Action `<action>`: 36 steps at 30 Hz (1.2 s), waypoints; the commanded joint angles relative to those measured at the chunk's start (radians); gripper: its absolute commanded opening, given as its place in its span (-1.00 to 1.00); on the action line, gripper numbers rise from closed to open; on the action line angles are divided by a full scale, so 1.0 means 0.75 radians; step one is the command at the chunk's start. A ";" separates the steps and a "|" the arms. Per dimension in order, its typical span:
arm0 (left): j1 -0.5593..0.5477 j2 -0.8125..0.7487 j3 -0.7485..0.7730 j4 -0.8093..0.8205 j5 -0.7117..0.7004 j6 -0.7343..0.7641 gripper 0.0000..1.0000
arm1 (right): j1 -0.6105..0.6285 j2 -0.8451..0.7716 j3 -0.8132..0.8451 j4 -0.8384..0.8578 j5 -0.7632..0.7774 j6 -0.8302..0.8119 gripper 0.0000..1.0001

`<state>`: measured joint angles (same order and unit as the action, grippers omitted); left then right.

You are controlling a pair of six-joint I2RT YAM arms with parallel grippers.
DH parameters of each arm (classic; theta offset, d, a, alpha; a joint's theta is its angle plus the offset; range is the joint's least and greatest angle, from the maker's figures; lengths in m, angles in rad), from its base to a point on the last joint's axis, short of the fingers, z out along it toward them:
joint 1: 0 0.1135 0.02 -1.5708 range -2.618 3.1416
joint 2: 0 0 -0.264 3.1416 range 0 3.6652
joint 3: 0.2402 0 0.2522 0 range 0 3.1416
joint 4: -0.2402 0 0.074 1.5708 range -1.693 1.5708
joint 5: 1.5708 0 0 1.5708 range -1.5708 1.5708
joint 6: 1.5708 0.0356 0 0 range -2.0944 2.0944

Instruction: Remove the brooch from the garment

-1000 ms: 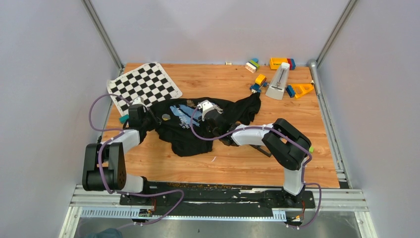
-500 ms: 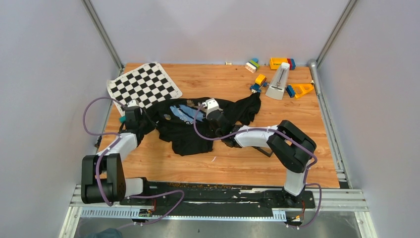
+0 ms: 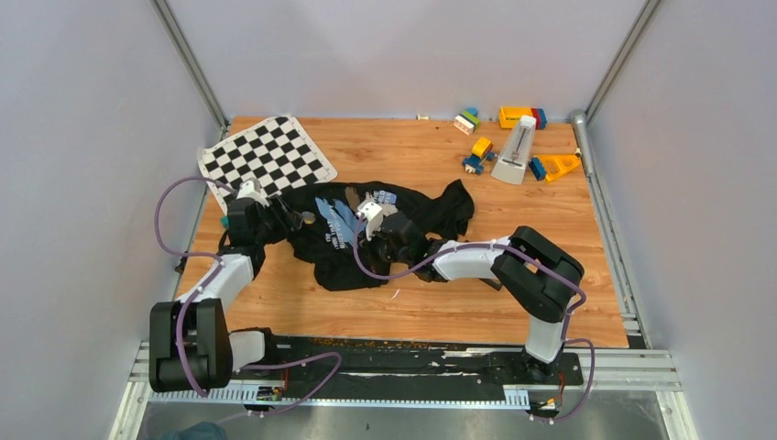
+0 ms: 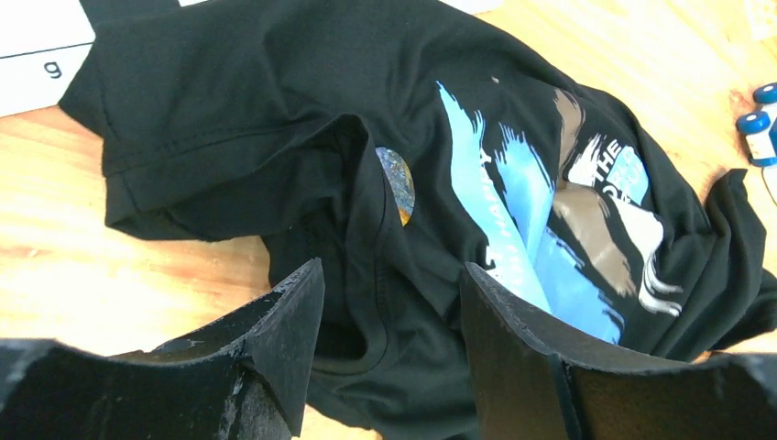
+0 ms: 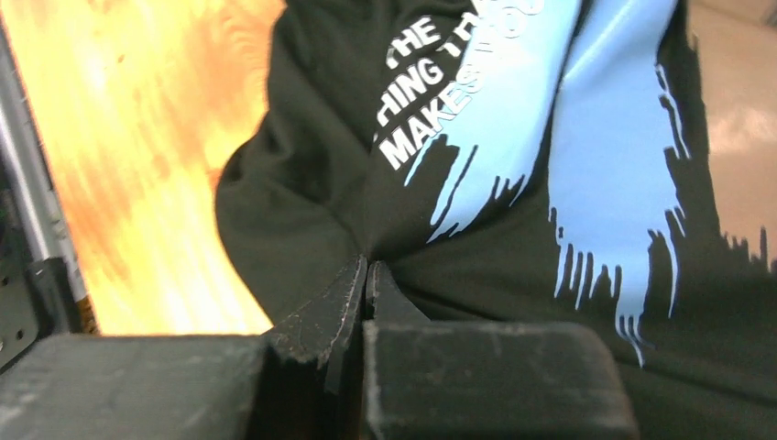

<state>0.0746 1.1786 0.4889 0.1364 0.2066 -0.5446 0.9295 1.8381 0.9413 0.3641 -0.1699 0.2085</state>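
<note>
Wooden table holds the garment. On its front, beside a fold, lies the brooch, just beyond the left gripper, which is spread wide and empty. The right gripper is closed, pinching the garment's cloth.

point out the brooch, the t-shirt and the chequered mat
brooch (image 4: 397, 186), left wrist view, middle of its visible face
t-shirt (image 3: 341, 260), top view, plain black cloth below the print
chequered mat (image 3: 266, 156), top view, its middle
</note>
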 commanded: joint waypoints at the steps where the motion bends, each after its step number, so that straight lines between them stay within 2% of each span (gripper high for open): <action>1: 0.007 0.120 0.052 0.152 0.067 0.008 0.26 | 0.047 -0.068 0.004 0.103 -0.130 -0.071 -1.00; 4: 0.007 0.245 0.097 0.191 0.102 -0.004 0.06 | 0.050 -0.068 0.003 0.103 -0.114 -0.075 -1.00; 9: 0.008 0.363 0.143 0.172 0.102 -0.020 0.10 | 0.049 -0.072 -0.001 0.106 -0.099 -0.078 -1.00; 10: 0.008 0.382 0.152 0.176 0.108 -0.019 0.05 | 0.049 -0.072 -0.001 0.105 -0.093 -0.079 -1.00; 11: 0.007 0.388 0.154 0.178 0.110 -0.018 -0.03 | 0.049 -0.072 -0.001 0.104 -0.085 -0.076 -1.00; 12: 0.008 0.391 0.154 0.172 0.105 -0.013 -0.27 | 0.050 -0.072 0.000 0.104 -0.071 -0.073 -1.00; 14: 0.009 0.363 0.152 0.129 0.059 -0.008 -0.53 | 0.050 -0.071 0.002 0.094 -0.022 -0.060 -1.00; 17: 0.015 0.253 0.125 0.021 -0.012 -0.023 -0.77 | 0.048 -0.062 0.016 0.059 0.093 -0.028 -1.00; 21: 0.022 0.155 0.043 -0.039 -0.006 -0.090 -0.97 | 0.045 -0.045 0.038 0.013 0.222 0.015 -1.00; 24: 0.021 0.162 -0.003 -0.034 0.099 -0.145 -1.00 | 0.041 -0.034 0.052 -0.008 0.298 0.037 -0.99; 26: 0.021 0.194 -0.034 -0.016 0.154 -0.174 -1.00 | 0.041 -0.031 0.062 -0.019 0.303 0.041 -0.90; 30: 0.024 0.268 -0.066 0.011 0.225 -0.178 -1.00 | 0.038 -0.042 0.099 -0.056 0.300 0.065 -0.39; 34: 0.024 0.241 -0.085 0.008 0.244 -0.184 -1.00 | 0.019 0.009 0.238 -0.191 0.251 0.134 -0.19; 36: 0.023 0.200 -0.081 -0.032 0.218 -0.166 -1.00 | 0.017 0.057 0.354 -0.283 0.264 0.160 -0.01</action>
<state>0.0879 1.3735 0.4385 0.1493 0.3515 -0.6708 0.9520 1.8362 1.0519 0.2443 0.0238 0.2714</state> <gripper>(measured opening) 0.010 0.429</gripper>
